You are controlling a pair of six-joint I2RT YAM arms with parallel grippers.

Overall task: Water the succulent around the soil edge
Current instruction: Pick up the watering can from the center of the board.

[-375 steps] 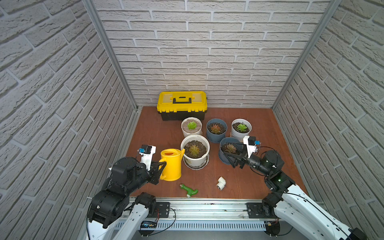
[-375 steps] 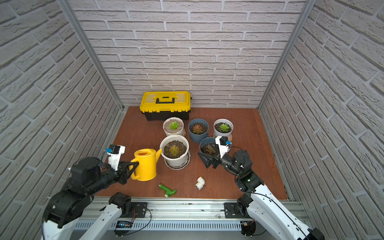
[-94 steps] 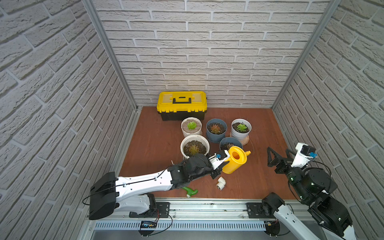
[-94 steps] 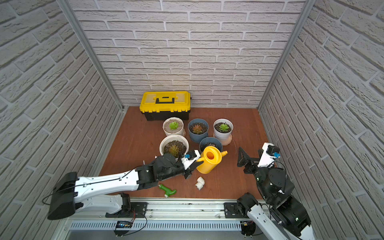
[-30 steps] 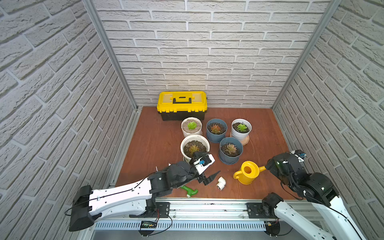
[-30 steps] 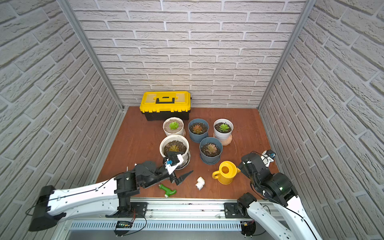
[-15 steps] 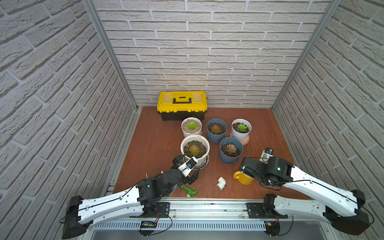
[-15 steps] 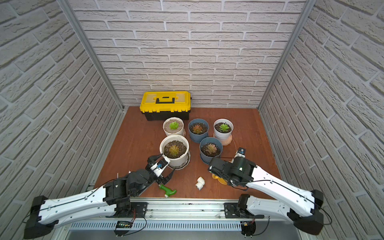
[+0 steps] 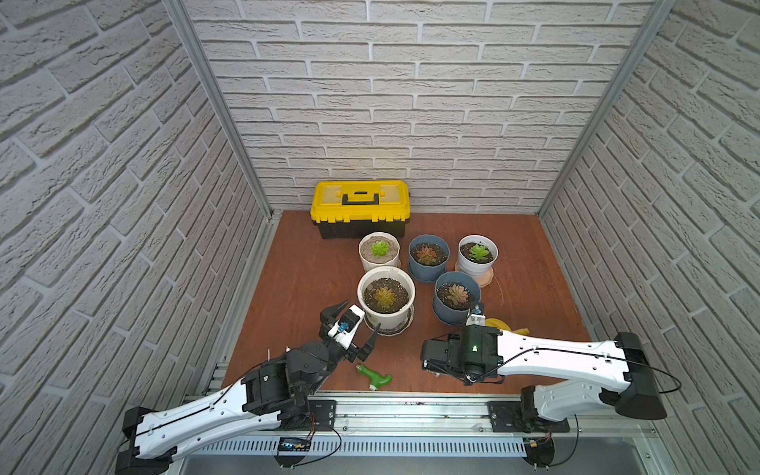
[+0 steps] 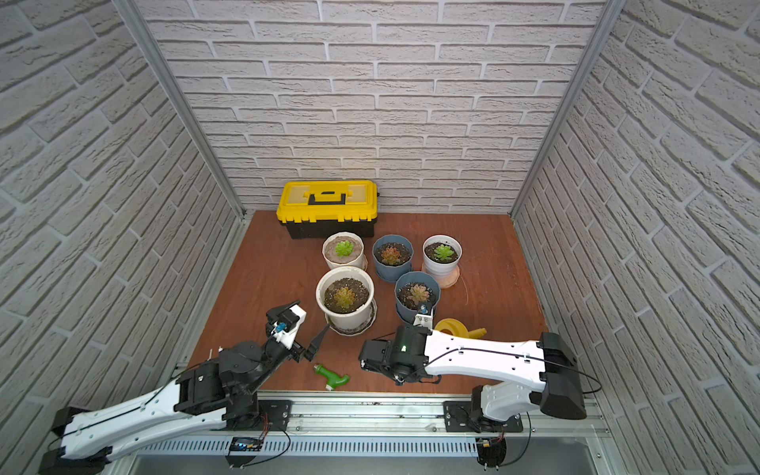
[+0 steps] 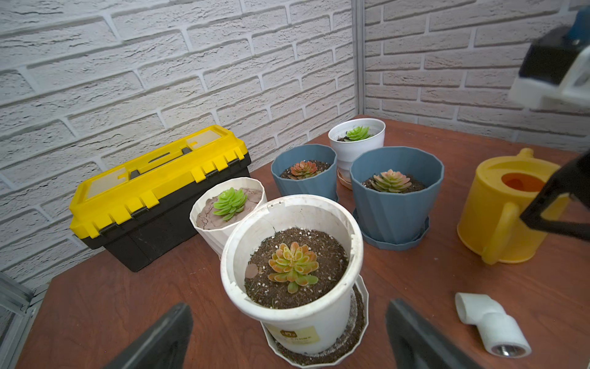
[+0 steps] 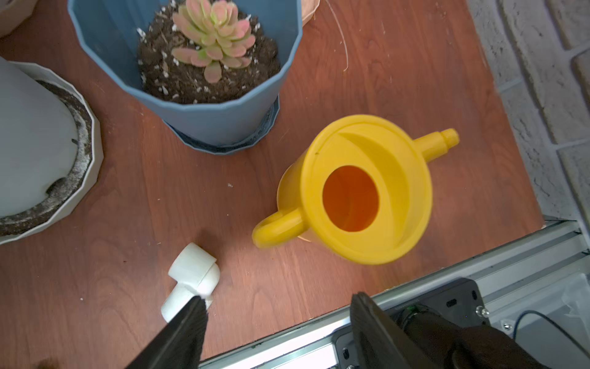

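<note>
**Watering can stands idle beside the pot, no pour under way**

The succulent (image 12: 214,35) nearest the action sits upright in the middle of a blue pot (image 12: 223,118), ringed by dark, speckled soil (image 12: 166,76). No stream, puddle or sheen shows on that soil, so the views cannot tell whether its edge has been wetted.

The yellow watering can (image 12: 399,179) stands upright on the tabletop (image 12: 383,80) just beside the pot, apart from it, with its spout pointing away from the plant. Nothing grips its handle.

The right end effector (image 12: 277,303) hovers above and short of the can, jaws spread and empty. One finger overlaps a white pipe elbow (image 12: 194,274) in the wrist view; contact cannot be judged.

The left end effector (image 9: 362,313) is wide open and empty too, facing a large white pot (image 9: 385,316) well apart from the can.

Judged from this layout, no watering is happening now. If the pour is not yet done, what remains is to grasp the handle, lift, tip the spout over the pot rim and circle the soil edge while keeping clear of the leaves.
</note>
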